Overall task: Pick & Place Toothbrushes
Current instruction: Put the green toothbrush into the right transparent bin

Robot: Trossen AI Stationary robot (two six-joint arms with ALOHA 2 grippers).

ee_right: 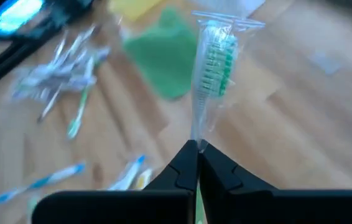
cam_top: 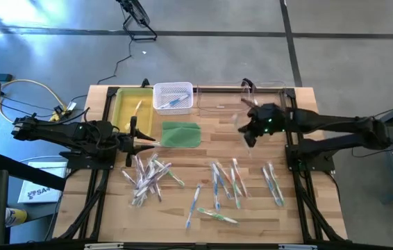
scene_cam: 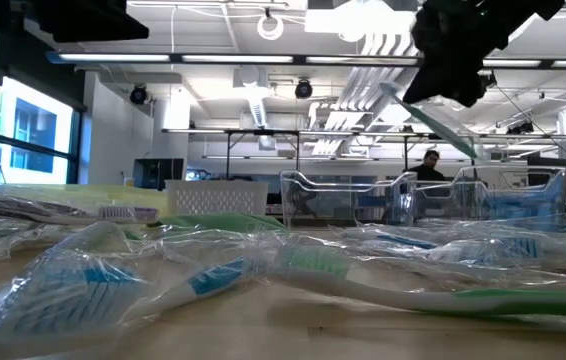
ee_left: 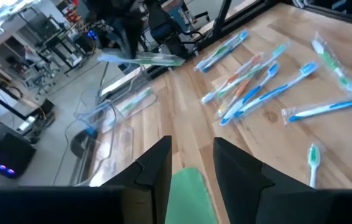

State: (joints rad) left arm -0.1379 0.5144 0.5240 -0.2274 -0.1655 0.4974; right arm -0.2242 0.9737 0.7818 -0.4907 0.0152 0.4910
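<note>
Wrapped toothbrushes [scene_cam: 263,270], wooden table [cam_top: 252,149], workshop behind

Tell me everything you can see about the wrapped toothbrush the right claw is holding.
The toothbrush is slim, with green and white bristles, sealed in a clear, shiny plastic wrapper whose flat crimped end sits beyond the head. The right claw is shut on its handle, so the head sticks out past the fingertips. It hangs in the air, tilted, touching nothing else. From above, it is over the wooden table near the clear bin at the far edge, to the right of the green pad.
</note>
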